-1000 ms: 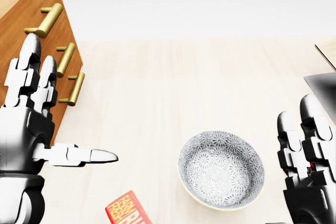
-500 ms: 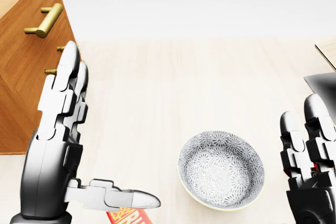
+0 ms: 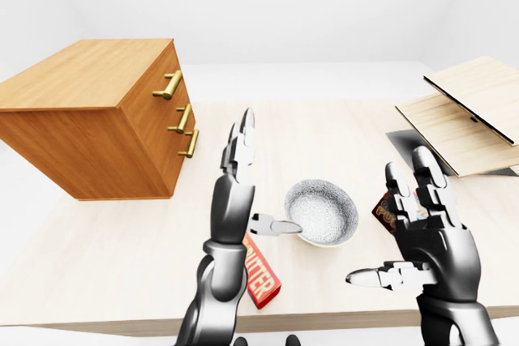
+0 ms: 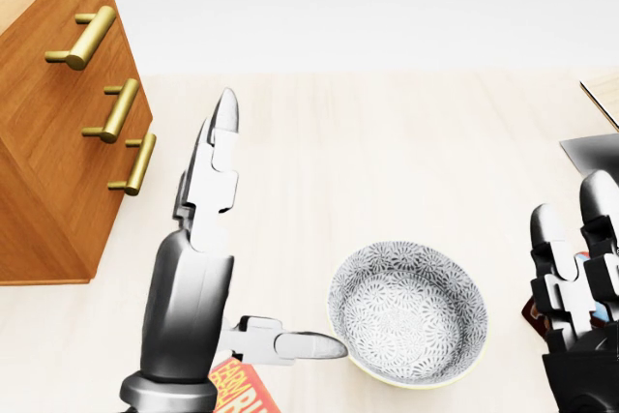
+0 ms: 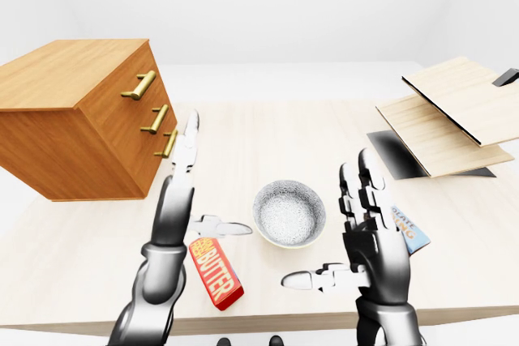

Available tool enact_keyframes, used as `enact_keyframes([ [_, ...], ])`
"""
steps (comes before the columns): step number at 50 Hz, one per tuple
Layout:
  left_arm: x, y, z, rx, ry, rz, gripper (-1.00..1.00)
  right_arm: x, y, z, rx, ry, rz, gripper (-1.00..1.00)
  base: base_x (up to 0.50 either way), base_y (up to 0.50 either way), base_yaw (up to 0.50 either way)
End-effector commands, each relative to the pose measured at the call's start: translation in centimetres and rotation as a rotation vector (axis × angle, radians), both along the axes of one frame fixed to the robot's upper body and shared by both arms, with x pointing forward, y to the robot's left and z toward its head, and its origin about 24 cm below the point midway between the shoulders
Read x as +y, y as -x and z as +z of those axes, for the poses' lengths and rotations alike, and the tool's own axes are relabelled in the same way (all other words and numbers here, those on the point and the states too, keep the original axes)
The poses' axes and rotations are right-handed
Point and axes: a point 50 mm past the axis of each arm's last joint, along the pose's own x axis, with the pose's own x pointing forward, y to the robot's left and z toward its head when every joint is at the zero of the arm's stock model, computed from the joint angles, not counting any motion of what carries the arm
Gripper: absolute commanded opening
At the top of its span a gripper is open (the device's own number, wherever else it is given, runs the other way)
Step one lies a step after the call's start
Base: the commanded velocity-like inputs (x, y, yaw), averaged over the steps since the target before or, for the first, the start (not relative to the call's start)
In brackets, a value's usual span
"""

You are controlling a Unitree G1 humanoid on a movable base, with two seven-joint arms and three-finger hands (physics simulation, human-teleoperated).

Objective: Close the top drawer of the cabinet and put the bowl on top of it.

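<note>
The wooden cabinet (image 3: 89, 119) stands at the left with three brass handles; its top drawer (image 4: 82, 38) looks flush with the two below it. The patterned grey bowl (image 4: 408, 314) sits upright on the pale table, right of the cabinet. My left hand (image 4: 276, 229) is open just left of the bowl, with its fingers (image 4: 208, 176) straight and its thumb pointing at the bowl's left rim; whether they touch is unclear. My right hand (image 3: 393, 228) is open to the bowl's right, holding nothing.
A red butter box (image 5: 215, 273) lies near the table's lower edge under my left arm. A snack packet (image 5: 408, 227) lies beside my right hand. Stacked wooden boards (image 3: 470, 111) and a dark mat (image 3: 409, 142) occupy the right side.
My left hand has swung right, away from the cabinet's handles and toward the bowl, its thumb now at the bowl's rim. The right hand has slipped slightly down and right.
</note>
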Motion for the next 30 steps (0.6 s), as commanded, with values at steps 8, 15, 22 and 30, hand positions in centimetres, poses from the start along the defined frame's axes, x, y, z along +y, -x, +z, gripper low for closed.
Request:
enact_keyframes([
  [8, -3.6, 1.4, 0.2, -0.085, -0.151, -0.002, 1.0, -0.6, 0.2, 0.5, -0.012, -0.016, -0.013, 1.0, 0.0, 0.0, 0.0],
  [15, -4.9, 3.3, 1.5, -0.157, -0.165, -0.055, 1.0, -0.7, -0.1, 0.4, -0.009, -0.017, -0.014, 1.0, 0.0, 0.0, 0.0],
  [22, -6.1, 4.5, 2.2, -0.234, -0.201, -0.058, 1.0, -0.5, -0.2, 0.3, -0.004, -0.014, -0.01, 1.0, 0.0, 0.0, 0.0],
  [30, -7.2, 4.9, 1.4, -0.238, -0.275, -0.076, 1.0, -0.8, 0.4, 0.8, -0.023, -0.02, -0.016, 1.0, 0.0, 0.0, 0.0],
])
